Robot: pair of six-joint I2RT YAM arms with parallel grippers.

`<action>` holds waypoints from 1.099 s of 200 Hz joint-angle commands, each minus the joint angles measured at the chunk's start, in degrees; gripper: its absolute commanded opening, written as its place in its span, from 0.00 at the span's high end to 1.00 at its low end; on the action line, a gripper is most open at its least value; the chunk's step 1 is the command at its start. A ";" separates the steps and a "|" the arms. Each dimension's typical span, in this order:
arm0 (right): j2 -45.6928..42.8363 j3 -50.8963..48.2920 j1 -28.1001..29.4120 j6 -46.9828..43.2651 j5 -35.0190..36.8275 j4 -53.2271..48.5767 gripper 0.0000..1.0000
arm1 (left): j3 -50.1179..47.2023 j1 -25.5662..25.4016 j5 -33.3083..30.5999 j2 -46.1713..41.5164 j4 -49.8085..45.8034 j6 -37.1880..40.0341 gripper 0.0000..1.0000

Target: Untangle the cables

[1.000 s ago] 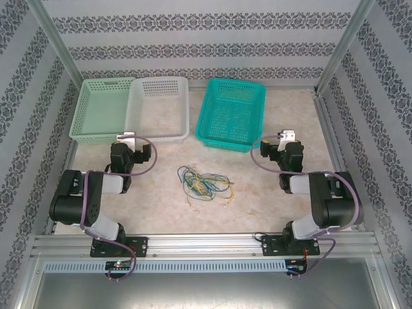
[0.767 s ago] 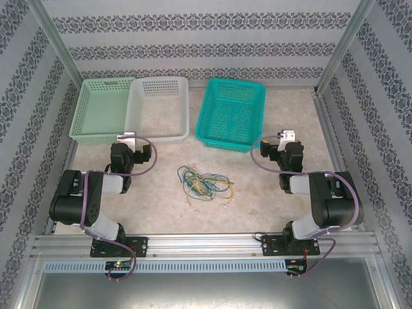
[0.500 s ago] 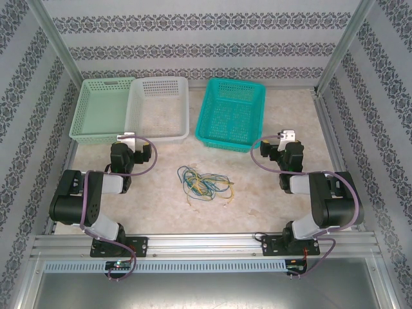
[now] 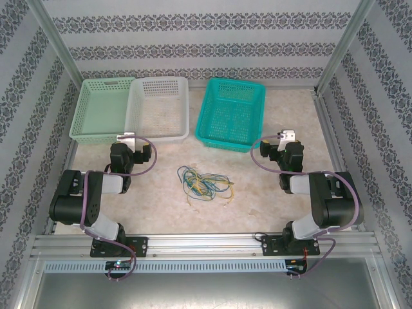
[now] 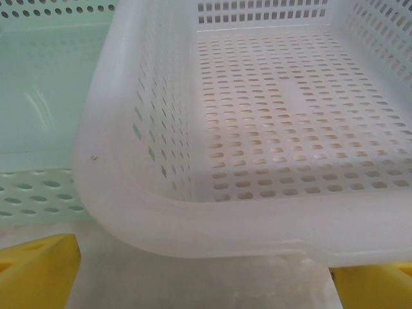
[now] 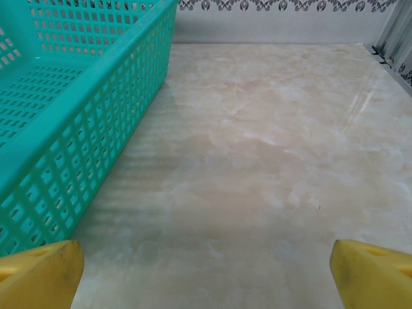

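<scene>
Between the yellow fingertips of the left tool [image 5: 206,286] I see nothing gripped. It stands spread wide, nosed up to the near rim of the white basket [image 5: 193,222], with the mint basket [image 5: 38,96] just beside that on the left. The right tool [image 6: 206,277] is spread just as wide and holds nothing. It faces bare surface [image 6: 257,161], with the wall of the teal basket [image 6: 96,129] along its left.

From the top view, both tools point away from the work. The cables [image 4: 203,182] lie in one loose tangle of yellow, blue and green on the open surface. They sit between the two arms, nearer the baskets than the bases, touching neither basket nor arm. From the left tool the tangle lies to the right and back toward me; from the right tool, to the left and back. It spreads more side to side than front to back. I judge neither arm clearly nearer, so either one must swing inward and draw back before reaching down.
</scene>
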 commanded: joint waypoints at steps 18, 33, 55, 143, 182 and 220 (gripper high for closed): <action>-0.26 1.03 -0.47 0.57 -1.40 1.01 0.02 | 0.62 0.49 0.55 0.48 -0.16 0.12 0.01; -0.30 1.00 -0.47 0.48 -1.14 1.02 0.02 | 0.68 0.49 0.51 0.48 -0.15 0.12 0.00; -0.32 0.95 -0.43 0.61 -1.20 1.11 0.02 | 0.68 0.49 0.55 0.51 -0.16 0.12 0.00; -0.19 1.18 -0.55 0.81 -1.50 0.85 0.02 | 0.67 0.49 0.51 0.53 -0.09 0.06 0.01; -7.11 0.93 -0.64 3.00 3.54 -4.80 0.02 | 10.96 0.49 -3.61 -9.16 -28.39 -3.77 0.00; -14.99 8.32 -0.82 5.37 3.61 -36.11 0.02 | 7.43 0.40 -5.87 -21.93 -35.00 -13.23 0.00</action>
